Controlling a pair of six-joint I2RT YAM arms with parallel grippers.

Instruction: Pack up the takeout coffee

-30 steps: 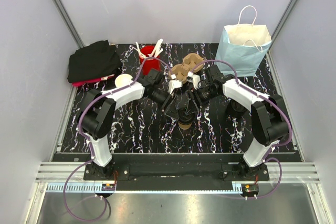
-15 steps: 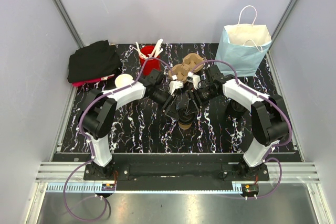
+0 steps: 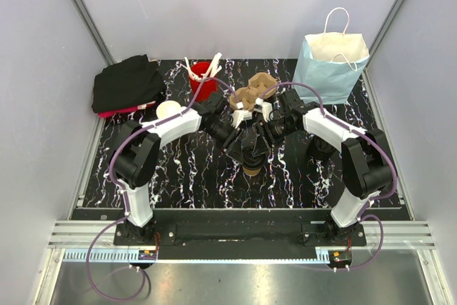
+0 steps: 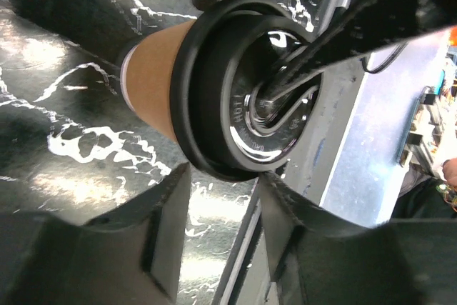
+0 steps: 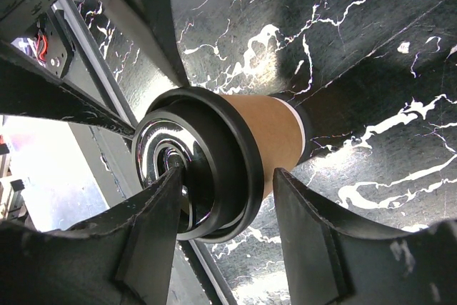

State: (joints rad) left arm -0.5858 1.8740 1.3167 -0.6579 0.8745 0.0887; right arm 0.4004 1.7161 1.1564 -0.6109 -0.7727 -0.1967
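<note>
The takeout coffee [image 3: 250, 169] stands upright in the middle of the table, a tan kraft cup [image 4: 153, 76] under a black lid [image 5: 214, 162]. Both arms meet over it. My left gripper [image 4: 223, 176] is open, its fingertips just at the lid's rim and the lid's edge and table showing between them. My right gripper [image 5: 227, 176] is open and straddles the cup's top. One of its fingers lies over the lid's glossy centre and the other stands a little off the cup wall [image 5: 275, 137]. In the top view my left gripper [image 3: 239, 144] and right gripper [image 3: 260, 141] hide a small part of the cup.
A brown pulp cup carrier [image 3: 253, 91] sits just behind the grippers. A red cup of white utensils [image 3: 202, 73] stands at the back. A light blue paper bag [image 3: 332, 66] stands open at back right. Black cloth [image 3: 128, 83] and a white round thing [image 3: 168, 109] lie at left.
My left arm has hardly moved, but its jaws have narrowed. The right arm and the cup have hardly moved.
</note>
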